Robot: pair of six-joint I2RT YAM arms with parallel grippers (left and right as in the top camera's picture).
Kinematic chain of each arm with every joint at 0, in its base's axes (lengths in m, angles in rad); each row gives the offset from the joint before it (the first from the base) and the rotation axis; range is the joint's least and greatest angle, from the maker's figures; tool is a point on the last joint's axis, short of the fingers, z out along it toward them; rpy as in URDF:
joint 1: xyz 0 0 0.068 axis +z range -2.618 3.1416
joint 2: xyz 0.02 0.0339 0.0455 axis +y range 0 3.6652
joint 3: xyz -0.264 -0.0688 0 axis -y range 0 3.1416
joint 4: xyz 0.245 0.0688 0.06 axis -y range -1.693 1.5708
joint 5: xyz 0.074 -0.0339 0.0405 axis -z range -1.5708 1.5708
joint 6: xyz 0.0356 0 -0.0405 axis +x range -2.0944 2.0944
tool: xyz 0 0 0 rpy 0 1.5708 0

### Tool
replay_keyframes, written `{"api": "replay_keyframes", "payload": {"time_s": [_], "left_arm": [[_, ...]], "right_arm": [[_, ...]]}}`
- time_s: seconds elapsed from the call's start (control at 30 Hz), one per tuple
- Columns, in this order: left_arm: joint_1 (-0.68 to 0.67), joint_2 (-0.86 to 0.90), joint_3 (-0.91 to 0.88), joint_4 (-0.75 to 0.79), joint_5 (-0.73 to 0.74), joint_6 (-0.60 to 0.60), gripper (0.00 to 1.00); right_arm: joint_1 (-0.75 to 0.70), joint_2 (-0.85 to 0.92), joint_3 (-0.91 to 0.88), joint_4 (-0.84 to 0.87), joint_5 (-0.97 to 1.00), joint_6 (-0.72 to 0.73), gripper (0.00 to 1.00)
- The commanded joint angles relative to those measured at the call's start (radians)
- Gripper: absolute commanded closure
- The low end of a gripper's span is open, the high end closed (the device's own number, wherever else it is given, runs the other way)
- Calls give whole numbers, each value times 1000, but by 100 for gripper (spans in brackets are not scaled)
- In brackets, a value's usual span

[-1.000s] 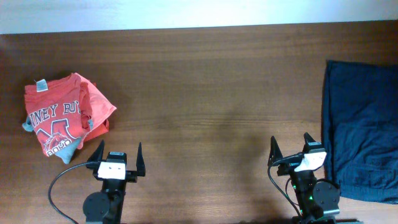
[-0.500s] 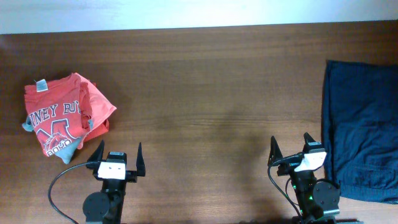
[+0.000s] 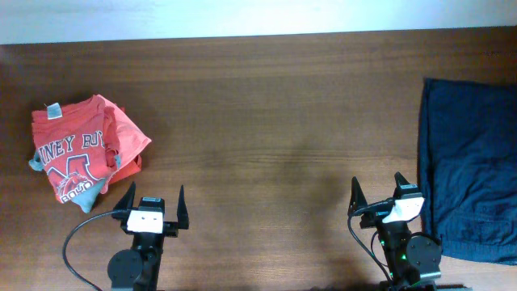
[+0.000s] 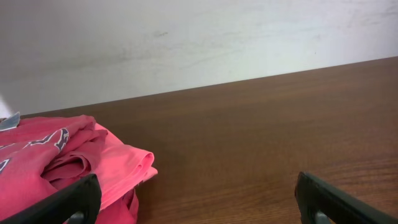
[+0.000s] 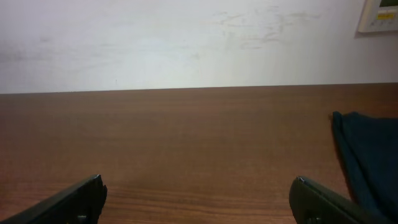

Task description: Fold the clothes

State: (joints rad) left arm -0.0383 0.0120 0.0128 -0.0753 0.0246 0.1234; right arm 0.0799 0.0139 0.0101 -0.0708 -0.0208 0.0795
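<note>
Two claws and two lots of clothing, as we find them on the brown wooden desk [image 3: 275,105].

1. Coral-orange T-shirt [image 3: 81,145]. It lies loosely bunched in a heap near the left edge of the desk, about midway between the near and far edges. The white block lettering [image 3: 71,145] faces up, partly creased out of reading. A white neck tag [image 3: 53,111] shows at the far-left corner of the heap.

2. Grey-teal piece [image 3: 90,196]. It peeks out from under the T-shirt at the heap's near and left sides. We cannot tell its shape.

3. Navy garment [image 3: 468,166]. It is spread fairly flat against the right edge of the desk and runs out of the overhead view. It is well apart from the T-shirt.

4. Left claw [image 3: 155,194]. It sits at the near edge, just to the near-right of the T-shirt heap and not touching it. Its jaws stand wide apart with nothing between them. In the left wrist view the dark fingers [image 4: 68,202] frame bare wood, with the coral folds just beyond the left one.

5. Right claw [image 3: 376,184]. It sits at the near edge, just left of the navy garment. Its jaws are likewise spread wide and hold nothing.

6. Black cable [image 3: 81,234]. It loops from the left claw toward the near edge.

7. Pale wall [image 5: 186,43]. It stands behind the far edge of the desk.
</note>
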Motion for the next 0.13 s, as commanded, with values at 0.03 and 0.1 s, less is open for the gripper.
{"api": "replay_keyframes", "payload": {"time_s": [0.03, 0.1], "left_arm": [[4, -7, -4, -5, -10, 5, 1], [4, -7, -4, -5, -10, 5, 1]], "right_arm": [[-1, -8, -5, -4, -13, 7, 1], [-1, -8, -5, -4, -13, 7, 2]]}}
